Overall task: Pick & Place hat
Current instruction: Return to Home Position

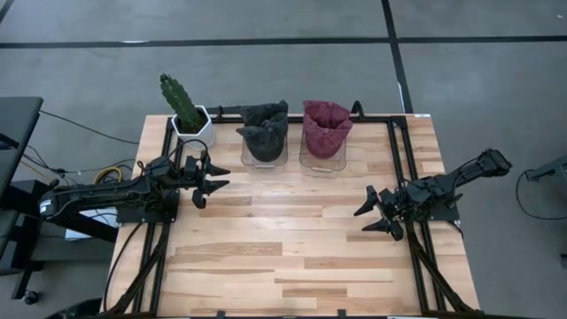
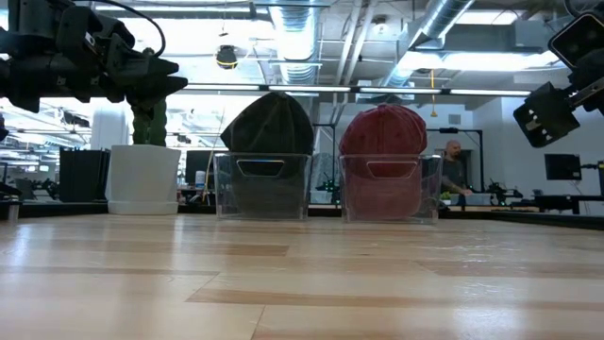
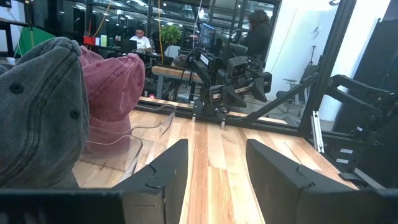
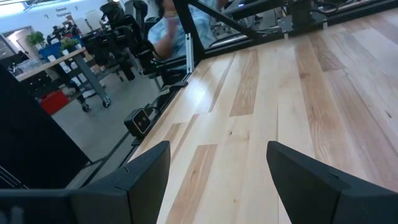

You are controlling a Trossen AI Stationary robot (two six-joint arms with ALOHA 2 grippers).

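Hats: grey hat (image 1: 263, 130) and red hat (image 1: 325, 124) each in clear bin (image 1: 322, 159).
Grippers: left gripper (image 1: 209, 177), right gripper (image 1: 376, 213) spread, empty.
Stage: probably placed or unpicked; unclear.

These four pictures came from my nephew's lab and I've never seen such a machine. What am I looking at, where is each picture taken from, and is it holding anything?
It is a robot with two dark arms at a wooden table. Each arm ends in a two-finger claw.

One picture looks straight down from above. One looks level across the tabletop. The other two come from cameras on the arms' wrists, looking past each arm's own fingers.

At the table's far edge stand a potted cactus, a dark grey hat and a red hat. Each hat sits in its own clear plastic bin.

The left claw hovers near the cactus and the grey hat. The right claw hovers over bare wood on the other side. Both are open and hold nothing.
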